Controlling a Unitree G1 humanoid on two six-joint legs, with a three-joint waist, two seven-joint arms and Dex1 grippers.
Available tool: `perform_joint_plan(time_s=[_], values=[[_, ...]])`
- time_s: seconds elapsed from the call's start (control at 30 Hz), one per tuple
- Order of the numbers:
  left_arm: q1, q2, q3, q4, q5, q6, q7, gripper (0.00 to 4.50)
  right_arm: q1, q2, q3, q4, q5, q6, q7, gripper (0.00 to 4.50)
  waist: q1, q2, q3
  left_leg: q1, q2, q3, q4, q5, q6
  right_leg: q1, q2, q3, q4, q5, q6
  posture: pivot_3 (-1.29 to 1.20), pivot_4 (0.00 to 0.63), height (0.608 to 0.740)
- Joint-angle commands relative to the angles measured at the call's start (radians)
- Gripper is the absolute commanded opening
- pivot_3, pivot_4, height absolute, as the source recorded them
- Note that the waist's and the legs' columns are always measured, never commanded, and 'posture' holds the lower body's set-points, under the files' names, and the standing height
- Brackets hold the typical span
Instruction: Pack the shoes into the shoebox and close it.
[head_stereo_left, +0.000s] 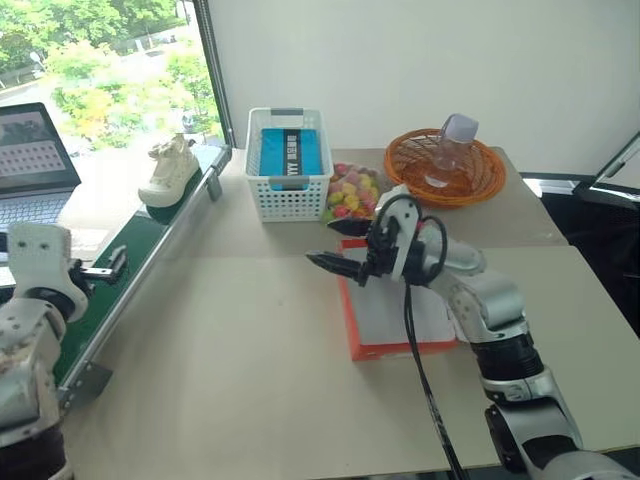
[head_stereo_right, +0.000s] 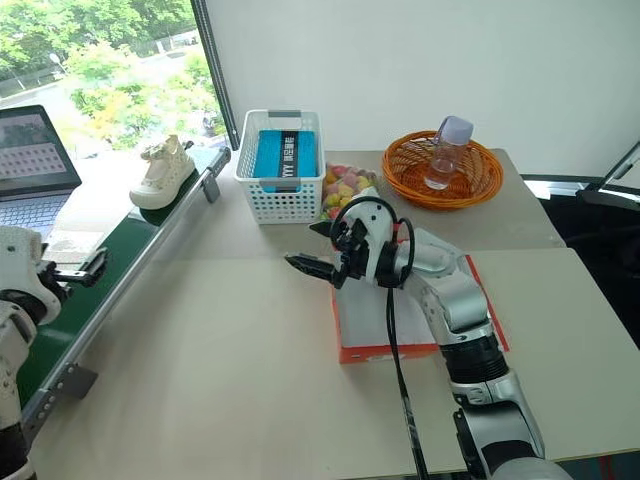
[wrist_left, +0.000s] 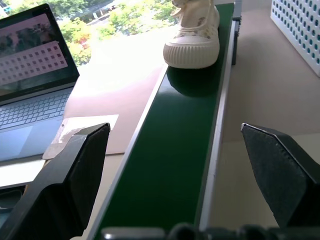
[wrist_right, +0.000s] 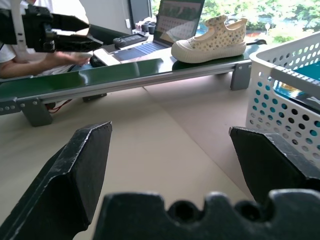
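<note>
On the green conveyor (head_stereo_left: 120, 265) beside the worktop (head_stereo_left: 250, 350) one shoe (head_stereo_left: 170, 172) waits unpacked, both claws, left (head_stereo_left: 100, 272) and right (head_stereo_left: 340, 247), gape wide and empty, so packing the shoebox (head_stereo_left: 372, 330) seems barely begun.

One cream shoe (head_stereo_left: 170, 172) with little dots stands upright on the green belt (head_stereo_left: 120, 270), near the belt's far end by the window. Its toe points toward the near end of the belt. The red box (head_stereo_left: 400, 310) lies flat in the middle of the table (head_stereo_left: 220, 380), with white paper inside. An arm hides part of it.
</note>
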Motion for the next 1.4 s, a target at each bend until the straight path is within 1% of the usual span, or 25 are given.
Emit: perform_joint_plan(time_s=[0.03, 0.13, 0.27, 0.53, 0.7, 0.8, 0.87, 0.97, 1.03, 1.07, 1.17, 1.2, 1.23, 1.3, 1.33, 1.37, 1.4], values=[[-0.063, 0.047, -0.026, 0.139, 0.003, -0.102, -0.045, 4.5, -0.014, -0.005, 0.007, -0.028, -0.026, -0.036, 0.008, 4.48, -0.001, 0.0, 0.0, 0.0, 0.0, 0.0, 0.0, 0.0, 0.0, 0.0, -0.001, 0.0, 0.0, 0.0, 0.0, 0.0, 0.15, 0.74], [-0.115, 0.073, -0.057, 0.264, 0.003, -0.187, -0.094, 4.5, 0.005, -0.03, 0.009, -0.016, -0.065, -0.05, 0.002, 4.48, 0.001, 0.0, 0.0, 0.0, 0.0, 0.001, 0.0, 0.0, 0.0, -0.001, -0.001, 0.0, 0.0, 0.0, 0.0, 0.0, 0.15, 0.74], [-0.174, 0.099, -0.072, 0.401, -0.001, -0.283, -0.14, 4.5, 0.026, -0.069, -0.008, 0.003, -0.13, -0.046, -0.053, 4.48, 0.0, -0.001, 0.0, -0.001, 0.0, 0.001, 0.0, 0.0, 0.0, -0.001, -0.001, -0.001, 0.0, 0.0, 0.0, 0.0, 0.15, 0.74], [-0.236, 0.148, -0.112, 0.632, 0.015, -0.432, -0.208, 4.5, 0.091, -0.117, -0.053, -0.053, -0.147, -0.019, -0.096, 4.48, -0.003, -0.001, 0.0, -0.002, 0.0, 0.002, 0.0, 0.0, 0.0, -0.004, -0.001, 0.0, 0.001, 0.0, -0.001, 0.0, 0.15, 0.74], [-0.288, 0.157, -0.157, 0.713, 0.009, -0.459, -0.249, 4.5, 0.122, -0.13, -0.066, -0.095, -0.143, -0.001, -0.116, 4.48, -0.001, -0.001, 0.0, -0.002, 0.0, 0.002, 0.0, 0.0, -0.001, -0.004, -0.001, 0.0, 0.001, 0.0, -0.001, 0.0, 0.15, 0.74], [-0.327, 0.155, -0.203, 0.811, 0.025, -0.47, -0.284, 4.5, 0.123, -0.131, -0.068, -0.101, -0.145, 0.008, -0.126, 4.48, 0.001, -0.001, 0.0, -0.002, 0.0, 0.002, 0.0, 0.0, -0.001, -0.004, -0.001, 0.0, 0.002, 0.0, -0.001, 0.0, 0.15, 0.74], [-0.338, 0.154, -0.213, 0.844, 0.02, -0.475, -0.303, 4.5, 0.125, -0.133, -0.069, -0.106, -0.143, 0.011, -0.13, 4.48, 0.0, -0.001, 0.0, -0.002, 0.0, 0.002, 0.0, 0.0, -0.001, -0.004, -0.001, 0.0, 0.001, 0.0, -0.001, 0.0, 0.15, 0.74], [-0.354, 0.154, -0.249, 0.89, 0.045, -0.46, -0.296, 4.5, 0.117, -0.136, -0.069, -0.102, -0.147, 0.014, -0.135, 4.48, 0.0, -0.001, 0.0, -0.003, 0.0, 0.002, 0.0, 0.0, -0.001, -0.005, -0.001, 0.0, 0.001, 0.0, -0.001, 0.0, 0.15, 0.74], [-0.365, 0.148, -0.259, 0.917, 0.055, -0.446, -0.282, 3.98, 0.106, -0.138, -0.07, -0.095, -0.15, 0.018, -0.139, 4.5, 0.003, -0.001, 0.0, -0.003, 0.0, 0.002, 0.0, 0.0, -0.001, -0.005, -0.001, 0.0, 0.003, 0.0, -0.001, 0.0, 0.15, 0.74], [-0.369, 0.141, -0.26, 0.926, 0.054, -0.442, -0.279, 3.81, 0.101, -0.14, -0.068, -0.087, -0.155, 0.018, -0.14, 4.5, 0.005, -0.001, 0.0, -0.003, 0.0, 0.002, 0.0, 0.001, -0.001, -0.004, 0.0, 0.0, 0.003, 0.0, -0.001, 0.0, 0.15, 0.74], [-0.374, 0.121, -0.245, 0.92, 0.033, -0.431, -0.271, 2.67, 0.096, -0.148, -0.067, -0.076, -0.166, 0.019, -0.141, 4.5, 0.014, -0.001, 0.0, -0.002, 0.0, 0.002, 0.0, 0.001, -0.001, -0.004, -0.001, 0.0, 0.003, 0.0, 0.0, 0.0, 0.15, 0.74], [-0.373, 0.116, -0.24, 0.907, 0.024, -0.424, -0.27, 2.41, 0.096, -0.149, -0.067, -0.077, -0.166, 0.021, -0.141, 4.5, 0.017, -0.001, 0.0, -0.002, 0.0, 0.002, 0.0, 0.001, -0.002, -0.004, -0.001, 0.0, 0.004, 0.0, 0.0, 0.0, 0.15, 0.74], [-0.372, 0.111, -0.236, 0.894, 0.016, -0.416, -0.268, 1.98, 0.096, -0.15, -0.068, -0.078, -0.166, 0.022, -0.141, 4.5, 0.019, -0.001, 0.0, -0.002, 0.0, 0.002, 0.001, 0.001, -0.002, -0.004, -0.001, 0.0, 0.004, 0.0, 0.0, 0.0, 0.15, 0.74], [-0.367, 0.103, -0.227, 0.862, 0.004, -0.403, -0.263, 1.32, 0.095, -0.15, -0.068, -0.08, -0.165, 0.027, -0.142, 4.5, 0.021, -0.001, 0.0, -0.002, 0.0, 0.002, 0.001, 0.001, -0.002, -0.004, -0.001, 0.0, 0.004, 0.0, -0.001, 0.0, 0.15, 0.74], [-0.363, 0.101, -0.224, 0.845, 0.002, -0.402, -0.256, 1.05, 0.095, -0.152, -0.067, -0.082, -0.164, 0.03, -0.142, 4.5, 0.021, -0.001, 0.0, -0.002, 0.0, 0.002, 0.001, 0.002, -0.002, -0.004, -0.001, 0.0, 0.004, 0.0, -0.001, 0.0, 0.15, 0.74], [-0.357, 0.102, -0.228, 0.83, 0.014, -0.414, -0.24, 0.61, 0.097, -0.154, -0.065, -0.086, -0.163, 0.034, -0.141, 4.5, 0.022, -0.001, 0.0, -0.002, 0.0, 0.002, 0.001, 0.002, -0.002, -0.004, -0.001, 0.0, 0.005, 0.0, -0.001, 0.0, 0.15, 0.74], [-0.36, 0.101, -0.228, 0.82, 0.025, -0.417, -0.211, 0.34, 0.098, -0.155, -0.064, -0.089, -0.162, 0.037, -0.139, 4.5, 0.023, -0.001, 0.0, -0.002, 0.0, 0.001, 0.001, 0.002, -0.003, -0.004, -0.001, 0.0, 0.005, 0.0, -0.001, 0.0, 0.15, 0.74]])
